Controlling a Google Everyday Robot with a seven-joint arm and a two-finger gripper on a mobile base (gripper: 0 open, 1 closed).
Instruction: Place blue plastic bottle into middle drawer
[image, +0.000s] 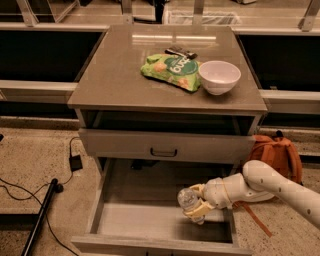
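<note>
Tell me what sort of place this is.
Probably a lab or office test area: a cabinet with a snack bag and bowl on top, loose floor cables, a backpack beside it. The pincer holds the bottle over the open drawer.

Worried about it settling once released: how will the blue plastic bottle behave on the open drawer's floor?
Probably light: the blue plastic bottle looks clear in the gripper, low over the middle drawer. Its round body may roll on the flat floor; thin plastic likely flexes.
</note>
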